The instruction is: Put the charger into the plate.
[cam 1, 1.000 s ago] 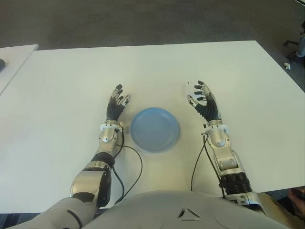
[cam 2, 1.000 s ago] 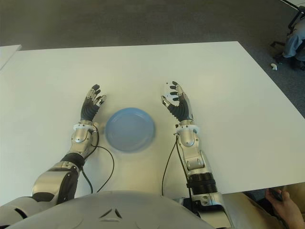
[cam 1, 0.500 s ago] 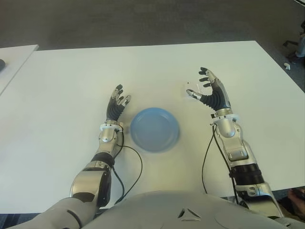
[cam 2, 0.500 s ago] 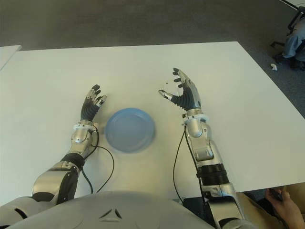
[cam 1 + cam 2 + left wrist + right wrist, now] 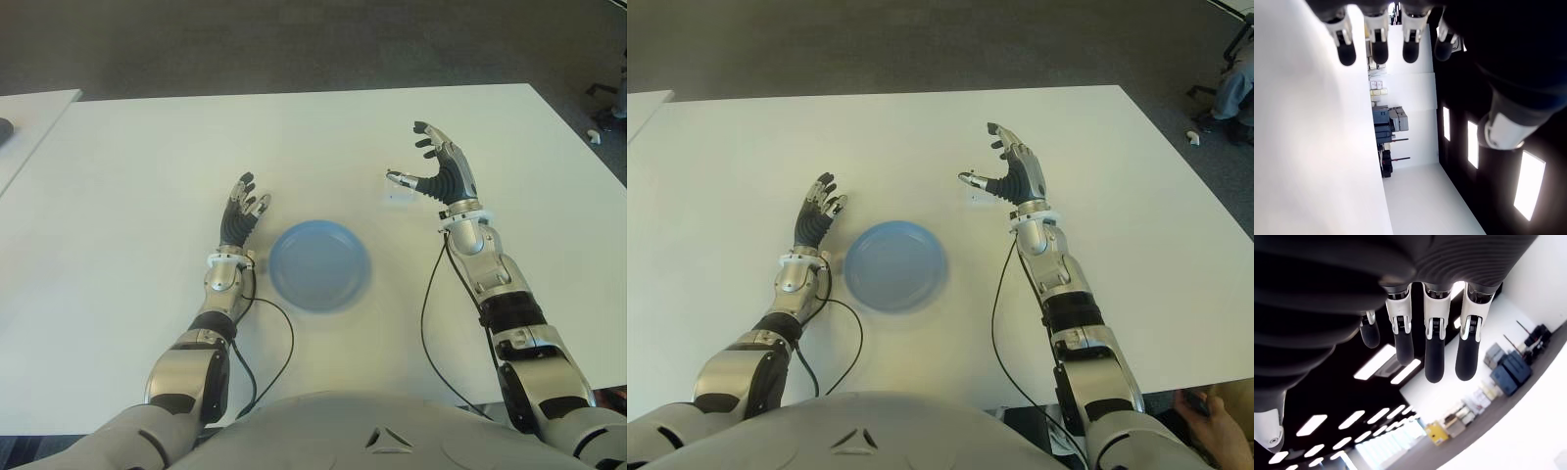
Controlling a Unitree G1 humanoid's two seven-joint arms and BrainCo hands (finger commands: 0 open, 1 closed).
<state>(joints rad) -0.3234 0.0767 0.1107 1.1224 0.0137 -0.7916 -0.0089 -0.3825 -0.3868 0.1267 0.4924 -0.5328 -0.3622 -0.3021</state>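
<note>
Hovering open right hand (image 5: 438, 171) half-hiding small white charger (image 5: 396, 193); left hand (image 5: 242, 211) open too.

We record a plain light-blue plate (image 5: 319, 265), unpatterned, at the centre of the frame, on a white table (image 5: 137, 166). The charger (image 5: 396, 192), right of centre, is white and barely separable from the tabletop. Both the left hand (image 5: 242, 214) and right hand (image 5: 439, 171) show black ribbed palms, silver-white finger segments and black fingertips (image 5: 1434, 367). Black cables (image 5: 279, 348) cross the lower frame. The floor (image 5: 294, 44) along the top is dark grey.
</note>
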